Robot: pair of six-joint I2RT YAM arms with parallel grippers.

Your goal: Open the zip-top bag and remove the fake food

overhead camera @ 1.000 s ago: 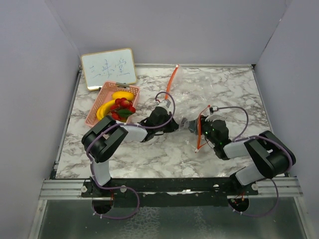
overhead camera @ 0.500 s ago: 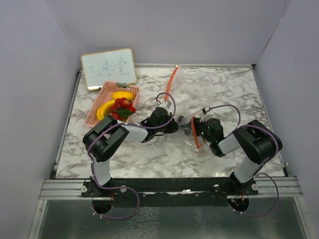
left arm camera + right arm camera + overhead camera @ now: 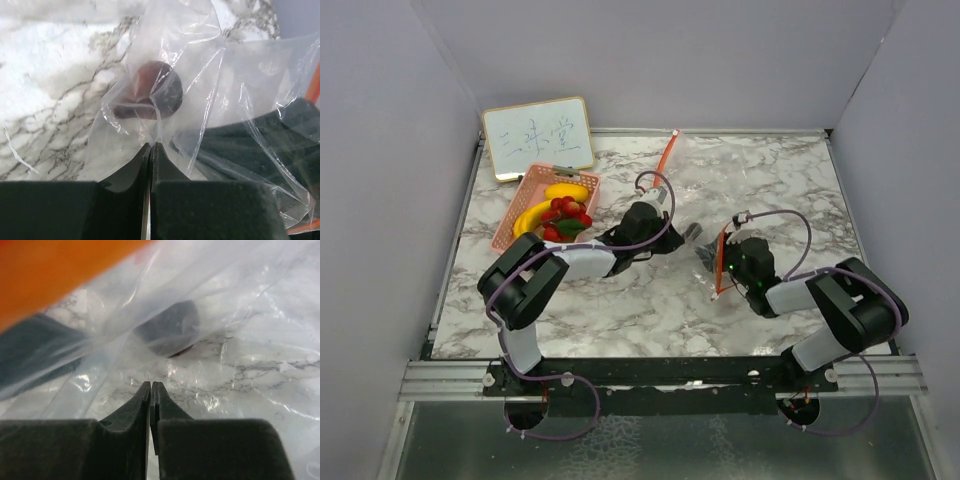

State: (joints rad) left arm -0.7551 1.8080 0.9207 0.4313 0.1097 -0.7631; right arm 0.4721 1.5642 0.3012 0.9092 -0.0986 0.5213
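Note:
The clear zip-top bag [image 3: 705,190] with an orange zip strip [image 3: 665,158] lies at mid-table. My left gripper [image 3: 682,236] is shut on a fold of its film [image 3: 151,145]. A dark purple piece [image 3: 150,95] sits inside the bag just beyond the tips. My right gripper [image 3: 706,253] faces it from the right, jaws shut on the film [image 3: 150,383], with the zip strip [image 3: 60,275] draped above it. The same dark piece [image 3: 167,332] shows through the plastic there. The banana [image 3: 565,190] and red berry cluster [image 3: 568,209] lie in the pink basket.
The pink basket [image 3: 510,222] stands at the back left. A small whiteboard [image 3: 538,137] leans behind it. Grey walls close the table on three sides. The two arms meet nose to nose at mid-table.
My right gripper went left toward the left gripper, then drew back right a little with the zip strip. My left gripper shifted slightly toward the back, still shut on the film.

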